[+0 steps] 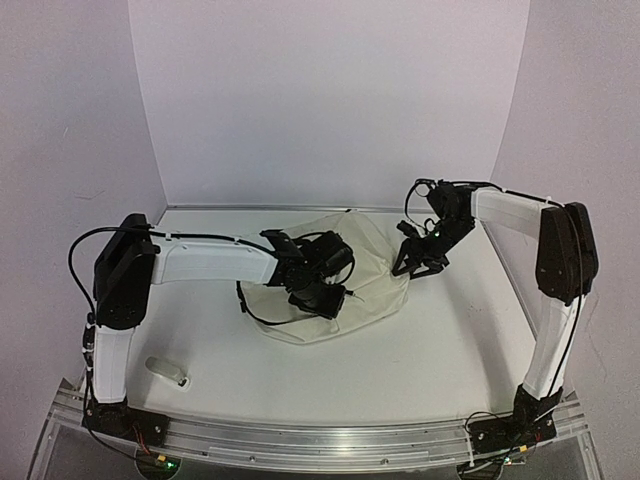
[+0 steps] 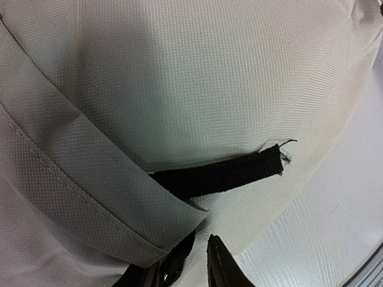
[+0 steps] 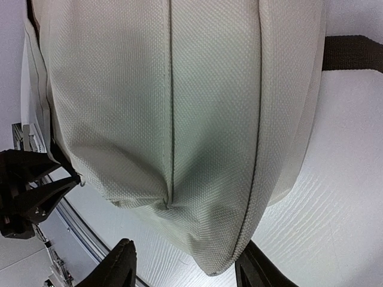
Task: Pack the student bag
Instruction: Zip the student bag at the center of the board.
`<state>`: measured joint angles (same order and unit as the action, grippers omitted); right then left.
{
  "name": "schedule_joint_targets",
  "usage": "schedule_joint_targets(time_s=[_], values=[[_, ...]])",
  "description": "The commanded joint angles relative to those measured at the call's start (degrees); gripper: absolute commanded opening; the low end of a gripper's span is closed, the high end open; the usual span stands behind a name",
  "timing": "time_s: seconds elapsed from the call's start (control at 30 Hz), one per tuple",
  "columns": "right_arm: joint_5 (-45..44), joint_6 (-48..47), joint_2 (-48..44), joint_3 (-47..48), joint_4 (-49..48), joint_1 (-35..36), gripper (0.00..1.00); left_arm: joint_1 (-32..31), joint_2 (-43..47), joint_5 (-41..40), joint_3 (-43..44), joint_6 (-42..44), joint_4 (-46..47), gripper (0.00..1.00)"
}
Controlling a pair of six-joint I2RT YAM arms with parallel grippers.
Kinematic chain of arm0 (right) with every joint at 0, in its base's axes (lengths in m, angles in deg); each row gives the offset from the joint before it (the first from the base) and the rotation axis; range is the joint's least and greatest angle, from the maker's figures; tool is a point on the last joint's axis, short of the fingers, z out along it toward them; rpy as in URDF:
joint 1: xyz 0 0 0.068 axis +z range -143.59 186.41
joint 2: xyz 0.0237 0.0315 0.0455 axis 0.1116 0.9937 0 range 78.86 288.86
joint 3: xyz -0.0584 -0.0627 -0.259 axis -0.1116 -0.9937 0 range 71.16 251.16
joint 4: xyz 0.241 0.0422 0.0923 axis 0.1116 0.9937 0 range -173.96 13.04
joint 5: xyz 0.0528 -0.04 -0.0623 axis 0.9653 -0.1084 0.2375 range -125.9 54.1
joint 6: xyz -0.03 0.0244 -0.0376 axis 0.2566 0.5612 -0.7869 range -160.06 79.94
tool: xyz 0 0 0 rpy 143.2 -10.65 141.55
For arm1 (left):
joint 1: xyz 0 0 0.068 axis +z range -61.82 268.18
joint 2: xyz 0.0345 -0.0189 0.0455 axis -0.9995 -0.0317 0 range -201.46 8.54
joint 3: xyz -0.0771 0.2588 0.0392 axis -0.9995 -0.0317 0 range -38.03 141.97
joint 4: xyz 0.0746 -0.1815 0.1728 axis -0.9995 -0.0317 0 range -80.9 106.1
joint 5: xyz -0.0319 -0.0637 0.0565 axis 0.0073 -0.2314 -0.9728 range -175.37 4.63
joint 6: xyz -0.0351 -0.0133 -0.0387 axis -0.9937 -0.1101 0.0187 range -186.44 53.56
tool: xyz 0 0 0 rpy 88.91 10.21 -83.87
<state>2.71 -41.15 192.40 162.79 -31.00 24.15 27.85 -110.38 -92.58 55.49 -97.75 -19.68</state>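
The student bag (image 1: 365,270), cream fabric with black straps, lies flat in the middle of the table. My left gripper (image 1: 322,290) is down on its left half. In the left wrist view one dark fingertip (image 2: 220,258) shows beside a folded fabric flap (image 2: 108,191) and a frayed black strap (image 2: 227,172). The other finger is partly hidden under the flap, so the grip is unclear. My right gripper (image 1: 412,262) is at the bag's right edge. It is open, with the bag's rounded corner (image 3: 221,251) reaching down between its fingers (image 3: 116,266).
A small clear object (image 1: 168,372) lies near the front left of the table. An aluminium rail (image 1: 320,435) runs along the near edge. White walls close in the back and both sides. The left arm's dark parts (image 3: 30,191) show beyond the bag in the right wrist view.
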Motion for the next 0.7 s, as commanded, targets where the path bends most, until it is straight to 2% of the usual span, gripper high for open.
schedule_joint_targets(time_s=[0.0,0.13,0.27,0.37,0.43,0.67], values=[[1.63,0.60,1.20,0.82,-0.80,0.32,0.54,0.03,-0.61,-4.51,2.87,-0.69,-3.06,0.23],[1.23,0.64,1.25,0.79,-0.90,0.27,0.44,-0.04,1.07,-6.38,1.52,-1.31,-2.58,0.10],[-0.79,0.64,1.16,1.03,-0.92,0.24,0.23,-0.04,4.52,-6.41,-1.76,-1.93,-0.53,0.01],[-2.82,0.43,0.82,1.38,-0.92,0.27,0.03,-0.03,7.73,-6.46,-5.26,-2.59,0.80,0.00],[-4.45,0.12,0.49,1.71,-0.88,0.13,0.00,0.04,9.80,-7.10,-7.72,-3.22,1.12,0.00],[-9.31,-1.70,1.03,4.42,-0.84,-2.29,0.00,0.24,16.97,-10.30,-16.06,-6.37,1.36,0.00]])
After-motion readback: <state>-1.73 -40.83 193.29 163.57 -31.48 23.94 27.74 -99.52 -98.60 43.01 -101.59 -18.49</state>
